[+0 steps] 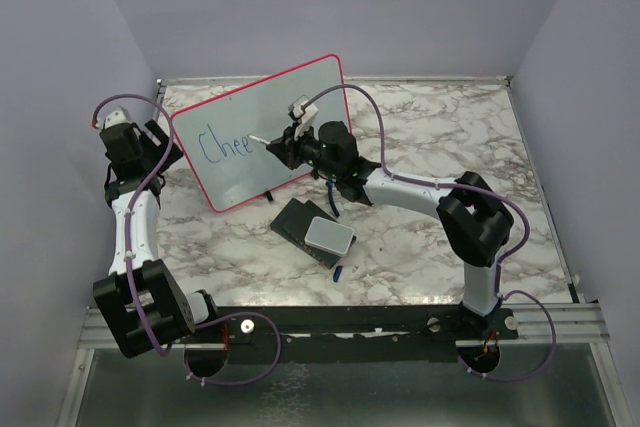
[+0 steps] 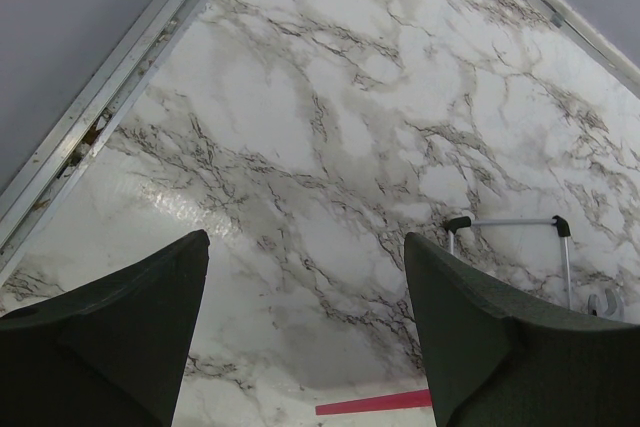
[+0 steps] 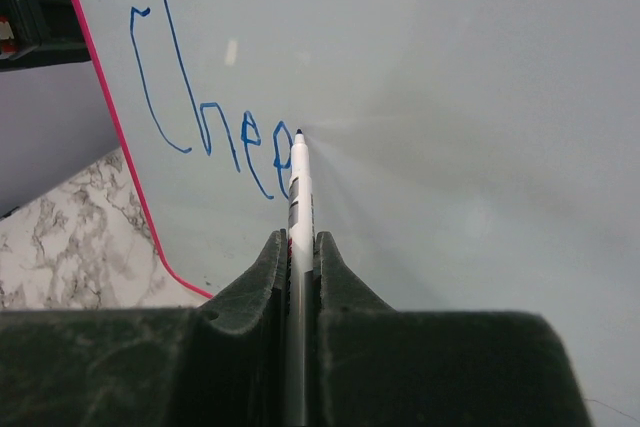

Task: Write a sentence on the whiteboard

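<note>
The whiteboard [image 1: 270, 122] stands tilted on the marble table, with a red-pink frame. The sentence [image 1: 225, 144] reads "Chee" in blue on one line. My right gripper [image 1: 283, 145] is shut on a white marker [image 3: 298, 197], and its dark tip touches the board right after the last letter. The right wrist view shows the blue letters [image 3: 200, 127] and the board face [image 3: 450, 97]. My left gripper [image 1: 163, 144] is at the board's left edge, behind it. Its jaws are wide open [image 2: 305, 242], with a strip of the red frame [image 2: 375, 403] low between them.
A dark block with a grey-white pad [image 1: 328, 235] lies in front of the board, with a small blue cap [image 1: 340, 270] near it. The board's wire stand with black feet [image 2: 510, 222] shows behind it. Purple walls and a metal rail [image 2: 110, 97] border the table.
</note>
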You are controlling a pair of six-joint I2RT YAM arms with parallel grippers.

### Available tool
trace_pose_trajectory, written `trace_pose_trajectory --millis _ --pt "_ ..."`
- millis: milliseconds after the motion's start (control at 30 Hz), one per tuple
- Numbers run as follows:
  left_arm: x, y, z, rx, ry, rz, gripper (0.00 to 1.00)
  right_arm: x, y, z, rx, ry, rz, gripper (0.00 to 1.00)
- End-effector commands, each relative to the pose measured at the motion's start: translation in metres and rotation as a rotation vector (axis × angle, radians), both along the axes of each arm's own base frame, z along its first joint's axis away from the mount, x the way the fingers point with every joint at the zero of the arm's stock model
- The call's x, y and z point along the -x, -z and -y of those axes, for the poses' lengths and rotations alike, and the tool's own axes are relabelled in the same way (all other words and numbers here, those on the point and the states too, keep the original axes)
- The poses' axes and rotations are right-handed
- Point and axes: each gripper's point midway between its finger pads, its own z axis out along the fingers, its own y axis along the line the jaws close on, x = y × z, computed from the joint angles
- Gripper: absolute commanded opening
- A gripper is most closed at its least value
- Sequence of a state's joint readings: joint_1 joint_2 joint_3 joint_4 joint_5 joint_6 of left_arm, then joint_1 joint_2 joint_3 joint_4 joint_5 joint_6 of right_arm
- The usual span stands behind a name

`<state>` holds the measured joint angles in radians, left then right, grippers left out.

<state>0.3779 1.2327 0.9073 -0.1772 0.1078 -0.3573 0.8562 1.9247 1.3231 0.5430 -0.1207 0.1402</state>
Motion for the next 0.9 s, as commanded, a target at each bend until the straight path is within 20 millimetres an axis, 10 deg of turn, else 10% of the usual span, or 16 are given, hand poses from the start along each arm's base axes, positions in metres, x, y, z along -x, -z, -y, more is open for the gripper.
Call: trace_pose_trajectory --millis 0,867 --pt "-0.006 -0.002 0.011 0.007 0.052 0.017 0.80 -0.007 0.007 -0.002 0.024 0.030 -0.014 0.01" --pt "-0.005 -0.006 0.014 -0.002 0.057 0.028 0.80 -0.006 0.027 0.014 0.051 0.090 -0.056 0.01"
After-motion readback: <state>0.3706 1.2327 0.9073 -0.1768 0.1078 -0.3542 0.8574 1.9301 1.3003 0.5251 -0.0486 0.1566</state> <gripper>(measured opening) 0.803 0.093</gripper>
